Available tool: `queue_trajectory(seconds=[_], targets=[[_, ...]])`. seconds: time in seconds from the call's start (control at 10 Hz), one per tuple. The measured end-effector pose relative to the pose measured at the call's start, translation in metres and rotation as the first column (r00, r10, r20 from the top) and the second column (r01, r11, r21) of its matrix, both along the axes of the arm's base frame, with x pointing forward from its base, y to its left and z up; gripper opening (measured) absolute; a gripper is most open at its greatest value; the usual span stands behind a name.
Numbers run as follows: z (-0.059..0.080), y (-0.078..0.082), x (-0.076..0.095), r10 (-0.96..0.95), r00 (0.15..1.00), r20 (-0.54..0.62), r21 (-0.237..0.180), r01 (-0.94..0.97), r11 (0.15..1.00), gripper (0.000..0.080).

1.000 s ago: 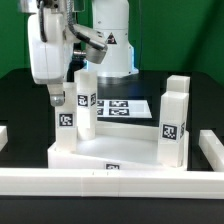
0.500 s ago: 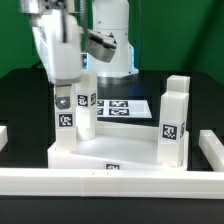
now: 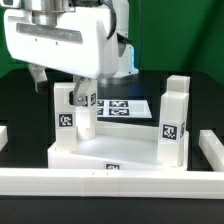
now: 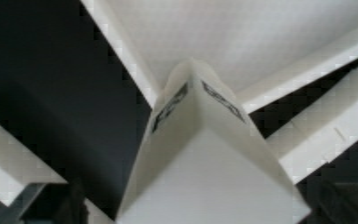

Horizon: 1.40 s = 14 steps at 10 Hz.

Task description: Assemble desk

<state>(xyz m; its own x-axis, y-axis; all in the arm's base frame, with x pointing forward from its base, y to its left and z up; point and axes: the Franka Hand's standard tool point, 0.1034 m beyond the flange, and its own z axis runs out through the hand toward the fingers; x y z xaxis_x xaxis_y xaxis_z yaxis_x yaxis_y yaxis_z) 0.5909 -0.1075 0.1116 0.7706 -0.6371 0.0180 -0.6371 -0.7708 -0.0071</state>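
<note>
Black bench [image 3: 20, 105] and a green backdrop frame what I work on. From the exterior view my tool [image 3: 62, 88] sits low behind my wide white wrist housing, right over the front leg [image 3: 66, 110] at that view's left; the fingers are wide open around its top, not closed on it, and show below the housing. My wrist view looks straight down the leg's length, so its long axis stands upright, running directly away from my tool toward the desk slab [image 3: 110, 157] in which it stands. Any coming move therefore turns on that vertical line. I count four legs upright on the slab: this one, a second leg [image 3: 86, 98] just behind it, and a third and a fourth leg [image 3: 175, 118], one behind the other, at the exterior view's right. One marker board [image 3: 128, 107] lies behind, and white border rails [image 3: 110, 181] run along the front.
</note>
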Motion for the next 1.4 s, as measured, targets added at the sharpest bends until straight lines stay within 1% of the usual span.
queue_trajectory(seconds=[0.2, 0.4, 0.6, 0.7, 0.9, 1.0, 1.1, 1.3, 1.4], targets=[[-0.001, 0.001, 0.001, 0.171, 0.985, 0.004, -0.007, -0.171, 0.985, 0.0649], [-0.003, 0.004, 0.002, 0.365, 0.931, 0.015, -0.027, -0.364, 0.931, 0.0649], [-0.005, 0.010, 0.001, 0.489, 0.872, 0.016, -0.050, -0.487, 0.872, 0.0649], [-0.006, 0.012, -0.001, 0.545, 0.838, 0.011, -0.049, -0.544, 0.837, 0.0649], [-0.006, 0.010, -0.001, 0.641, 0.768, 0.002, -0.053, -0.640, 0.767, 0.0649], [-0.006, 0.009, -0.001, 0.676, 0.737, -0.005, -0.056, -0.675, 0.736, 0.0621], [-0.006, 0.007, -0.002, 0.706, 0.708, -0.011, -0.058, -0.706, 0.706, 0.0621], [-0.007, 0.007, -0.002, 0.696, 0.718, -0.012, -0.057, -0.695, 0.716, 0.0288], [-0.007, 0.007, -0.002, 0.696, 0.718, -0.012, -0.057, -0.695, 0.717, 0.0289]])
